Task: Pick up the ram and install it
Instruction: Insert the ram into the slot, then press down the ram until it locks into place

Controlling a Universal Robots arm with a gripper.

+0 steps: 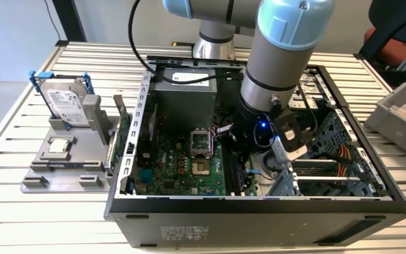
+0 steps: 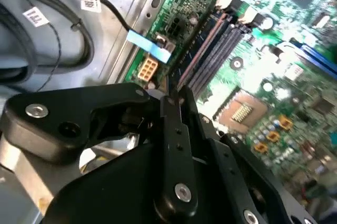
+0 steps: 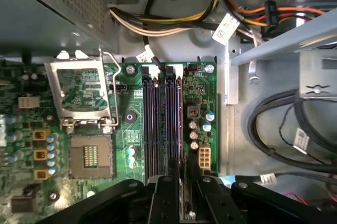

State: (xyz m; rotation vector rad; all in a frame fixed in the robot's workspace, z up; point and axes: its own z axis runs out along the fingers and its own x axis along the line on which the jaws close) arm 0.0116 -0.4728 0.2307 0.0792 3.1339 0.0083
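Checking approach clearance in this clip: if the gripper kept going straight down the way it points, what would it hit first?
Most likely the black memory slots on the motherboard. In the first wrist view the gripper sits directly in line with them, inside the open computer case. How much gap remains is unclear.

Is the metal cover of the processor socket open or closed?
Open. In the first wrist view the socket cover is flipped back beside the bare processor socket, whose contact field is exposed.
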